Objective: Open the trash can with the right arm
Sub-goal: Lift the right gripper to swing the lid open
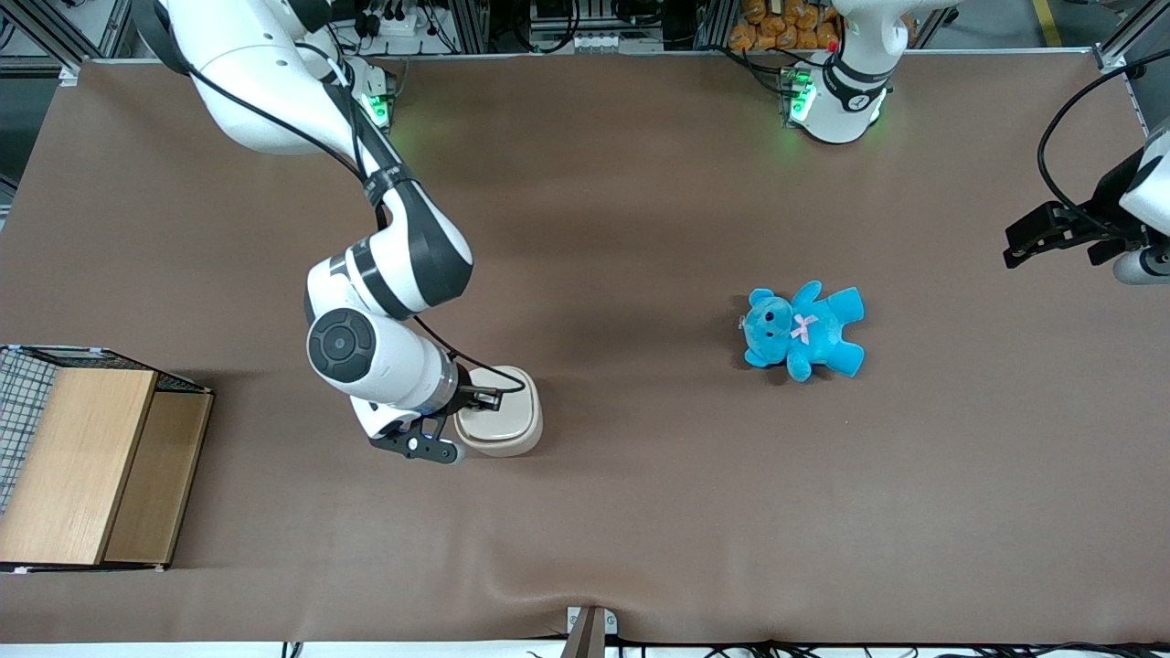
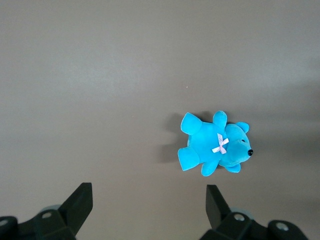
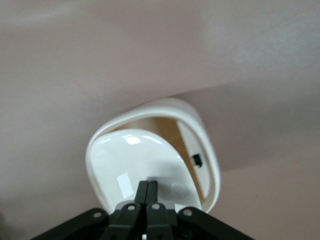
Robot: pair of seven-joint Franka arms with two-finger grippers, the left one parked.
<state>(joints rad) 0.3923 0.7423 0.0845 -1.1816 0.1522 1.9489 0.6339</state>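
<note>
The cream-white trash can [image 1: 505, 426] stands on the brown table, toward the working arm's end and near the front camera. My right arm [image 1: 384, 274] reaches down to it, and my gripper [image 1: 464, 408] sits over the can's edge. In the right wrist view the gripper [image 3: 148, 184] is shut, with both fingers pressed together and their tips on the glossy flip lid [image 3: 127, 157]. The lid is tilted up out of the can [image 3: 167, 106], and a gap along one side shows the tan inside [image 3: 169, 131].
A blue teddy [image 1: 804, 329] lies on the table toward the parked arm's end; it also shows in the left wrist view [image 2: 215, 145]. A wooden box with wire mesh [image 1: 82, 466] stands at the working arm's edge of the table.
</note>
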